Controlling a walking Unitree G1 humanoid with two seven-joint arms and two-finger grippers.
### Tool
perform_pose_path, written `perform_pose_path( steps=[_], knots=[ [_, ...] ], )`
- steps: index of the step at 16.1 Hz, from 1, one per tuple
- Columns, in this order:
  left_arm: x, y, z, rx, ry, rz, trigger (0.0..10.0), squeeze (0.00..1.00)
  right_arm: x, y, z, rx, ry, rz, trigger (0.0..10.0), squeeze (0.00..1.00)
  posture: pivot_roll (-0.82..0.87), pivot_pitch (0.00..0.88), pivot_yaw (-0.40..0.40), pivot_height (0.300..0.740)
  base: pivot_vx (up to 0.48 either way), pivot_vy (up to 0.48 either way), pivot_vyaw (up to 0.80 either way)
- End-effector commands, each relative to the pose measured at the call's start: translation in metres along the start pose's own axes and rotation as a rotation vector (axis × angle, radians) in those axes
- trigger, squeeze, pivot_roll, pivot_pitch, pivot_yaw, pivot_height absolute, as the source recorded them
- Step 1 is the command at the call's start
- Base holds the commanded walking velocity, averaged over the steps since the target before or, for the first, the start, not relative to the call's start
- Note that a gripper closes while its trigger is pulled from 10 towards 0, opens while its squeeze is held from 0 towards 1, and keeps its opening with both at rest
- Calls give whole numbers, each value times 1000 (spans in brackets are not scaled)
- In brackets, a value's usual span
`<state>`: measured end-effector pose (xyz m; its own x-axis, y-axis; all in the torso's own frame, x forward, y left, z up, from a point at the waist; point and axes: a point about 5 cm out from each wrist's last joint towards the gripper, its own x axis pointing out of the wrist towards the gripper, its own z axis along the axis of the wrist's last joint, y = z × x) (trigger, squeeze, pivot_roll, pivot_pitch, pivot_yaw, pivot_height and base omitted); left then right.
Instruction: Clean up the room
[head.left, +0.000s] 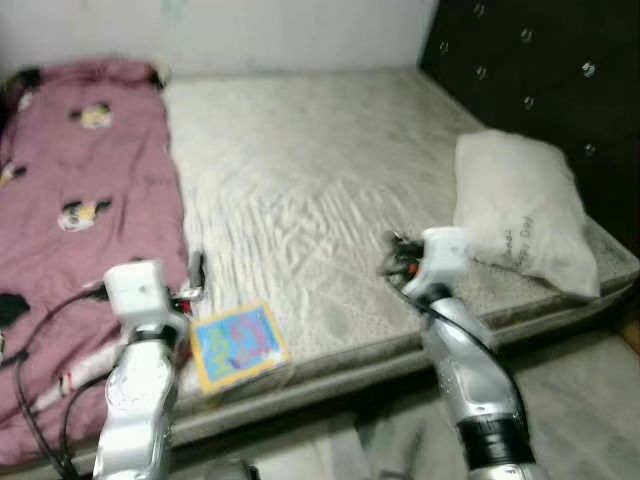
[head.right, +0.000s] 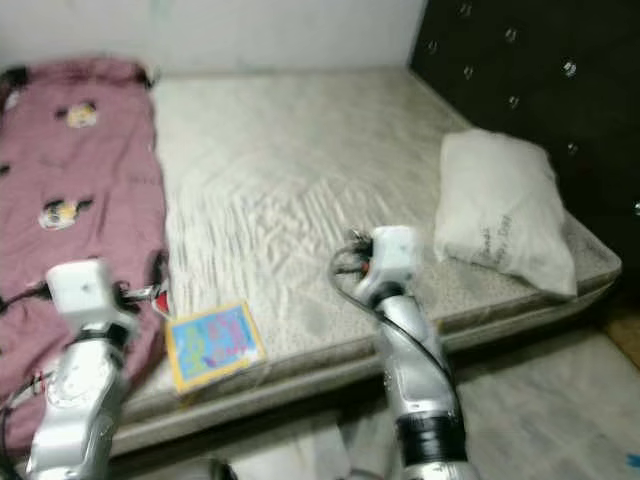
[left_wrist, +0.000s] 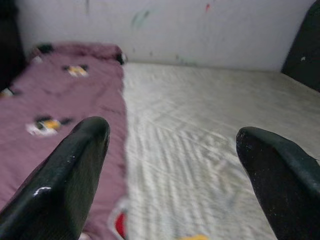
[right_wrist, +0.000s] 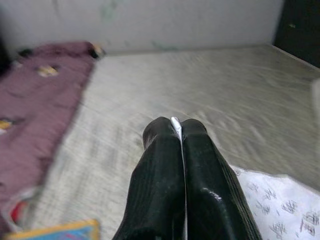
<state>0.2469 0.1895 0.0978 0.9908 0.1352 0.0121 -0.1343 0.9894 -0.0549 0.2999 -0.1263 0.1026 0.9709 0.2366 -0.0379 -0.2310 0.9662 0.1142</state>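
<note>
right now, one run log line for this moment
left pincer open over mattress | right pincer shut on thin white edge | book at bed edge

Mattress (head.left: 320, 200): pale woven cloth, matt, quilted and faintly rippled ahead of both pincers.

Blanket (head.left: 80, 200): mauve soft cloth, matt, printed with small cartoon patches; lies to the left of the left gripper (left_wrist: 172, 150).

Left gripper fingers (left_wrist: 65, 185): black, smooth, slight sheen like hard plastic or rubber.

Right gripper (right_wrist: 175, 131): fingers black, finely ribbed, semi-gloss; a thin white sheet edge, paper or plastic film, pinched between them.

Pillow (head.left: 520, 210): whitish crinkled cloth, dull, with faint print, to the right of the right gripper.

Book (head.left: 238, 345): glossy printed cover, yellow border, just right of the left pincer.

Arms (head.left: 470, 380): silver, smooth, satin metal-like finish.

Headboard (head.left: 540, 70): dark, tufted padding with shiny studs.
</note>
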Motion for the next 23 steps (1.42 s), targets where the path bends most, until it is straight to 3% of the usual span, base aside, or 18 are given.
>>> perform_pose_path(
  steps=[1, 7, 10, 15, 18, 23],
  knots=[
    [-1, -7, -1, -18, 6, -19, 10000, 0, -3, -12, 1, -14, 5, -33, 10000, 0, -24, 0, -47, 740, 0, 480, 0],
    [0, -8, -1, -26, 9, -20, 10000, 0, -2, -12, 1, -23, 5, -28, 10000, 0, -27, 0, -47, 740, 0, 457, 0],
    [0, -8, -1, -21, 9, -21, 10000, 0, -2, -12, 1, -26, 6, -22, 10000, 0, -27, 0, -48, 740, 0, 0, 0],
    [1, -8, -2, -38, 16, -14, 10000, 0, -1, -10, 2, -34, 3, -7, 10000, 0, -31, 0, -48, 740, 0, 0, 664],
    [1, -8, -2, -41, 19, -14, 10000, 0, -1, -10, 2, -35, 5, -5, 10000, 0, -33, 0, -48, 740, 0, 0, 0],
    [1, -8, -2, -47, 22, -16, 10000, 0, -1, -9, 2, -36, 7, 1, 10000, 0, -32, 0, -48, 740, 0, 265, 671]
  ],
)
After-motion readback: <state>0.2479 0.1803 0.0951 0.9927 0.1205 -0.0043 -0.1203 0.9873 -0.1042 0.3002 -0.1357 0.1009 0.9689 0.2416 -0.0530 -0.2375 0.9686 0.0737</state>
